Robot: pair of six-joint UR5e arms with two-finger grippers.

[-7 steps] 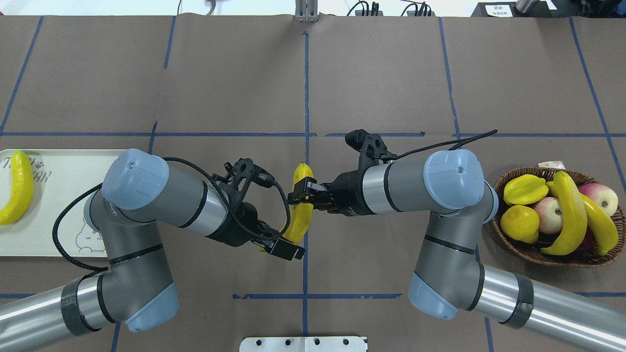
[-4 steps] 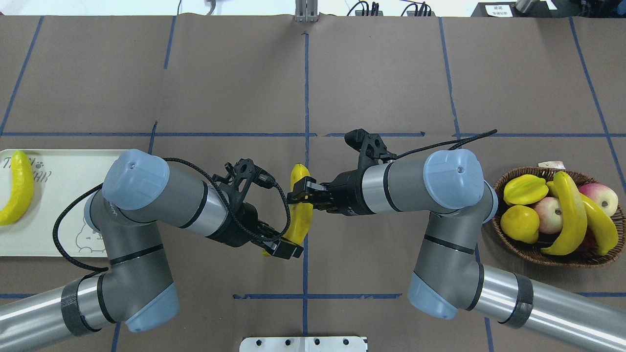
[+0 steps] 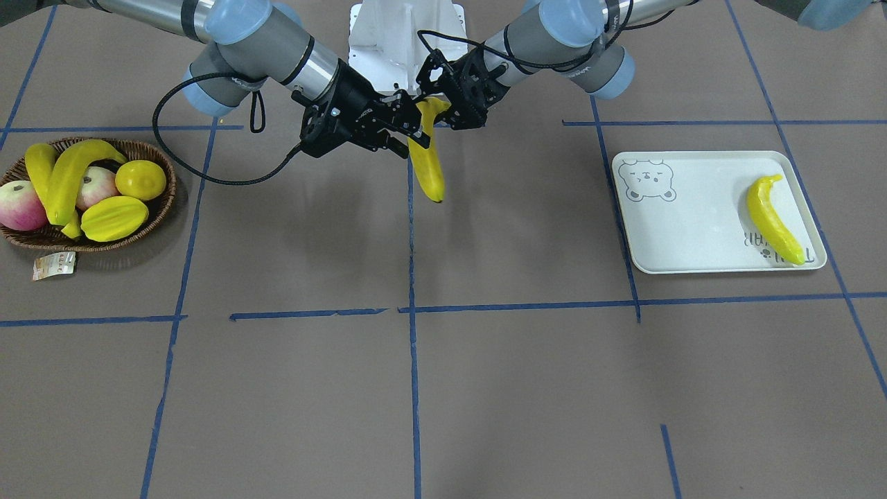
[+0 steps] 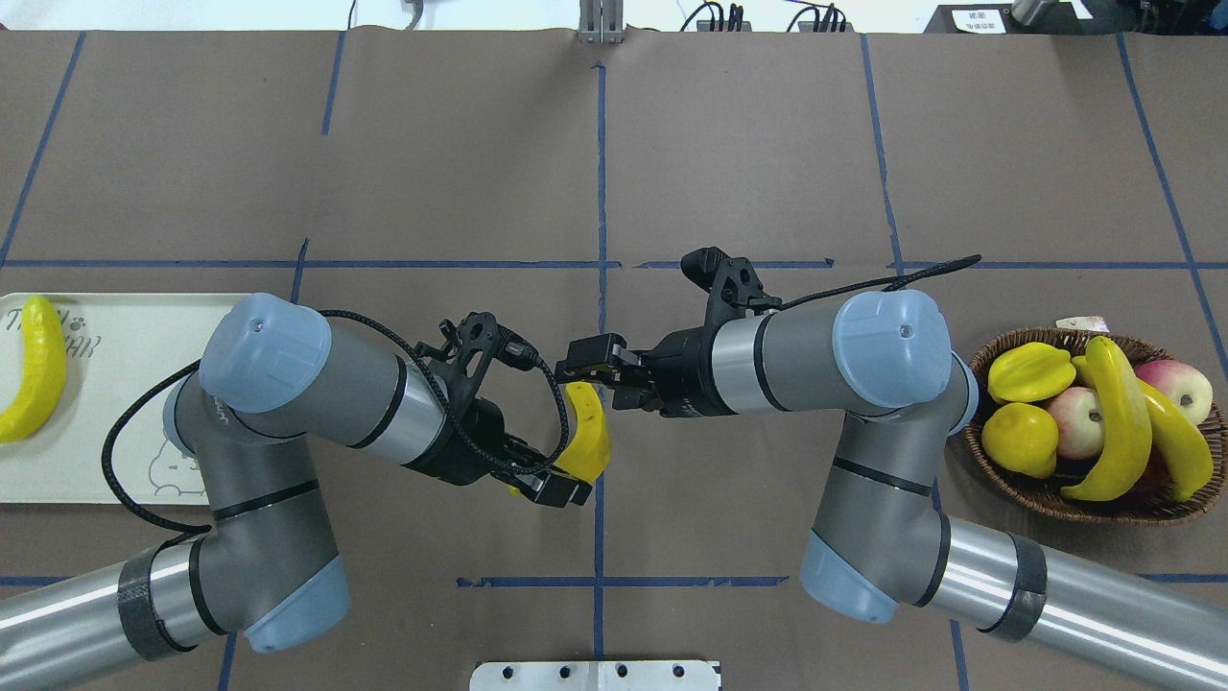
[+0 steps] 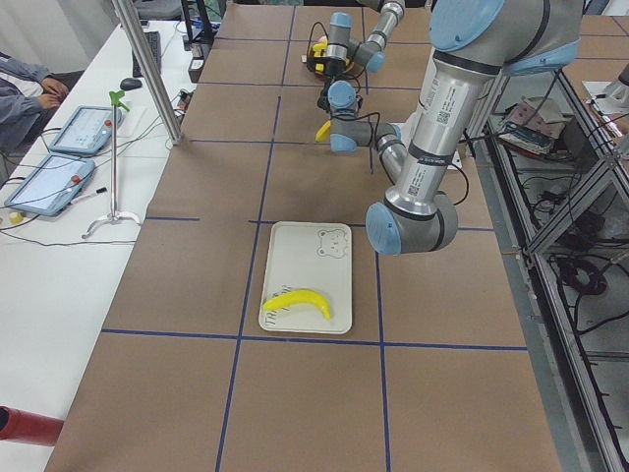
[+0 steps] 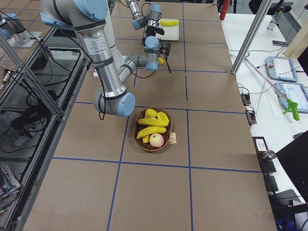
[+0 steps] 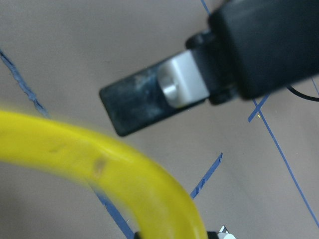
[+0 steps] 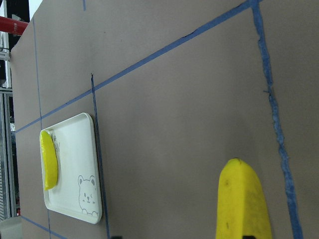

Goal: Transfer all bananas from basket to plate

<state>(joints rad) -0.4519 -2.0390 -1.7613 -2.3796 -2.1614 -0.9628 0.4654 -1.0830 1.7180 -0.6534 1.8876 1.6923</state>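
Note:
One yellow banana hangs tilted above the table's middle, also in the front view. My left gripper is shut on its near end. My right gripper is open just above its far end, not holding it. The wicker basket at the right holds two more bananas. The cream plate at the left carries one banana. The right wrist view shows the held banana's tip and the plate beyond.
The basket also holds a starfruit, a lemon and apples. A paper tag lies beside it. A white mount plate sits at the table's near edge.
My right gripper has let go of the banana and lifted slightly. The banana's far end has dropped, and it now hangs from my left gripper alone.

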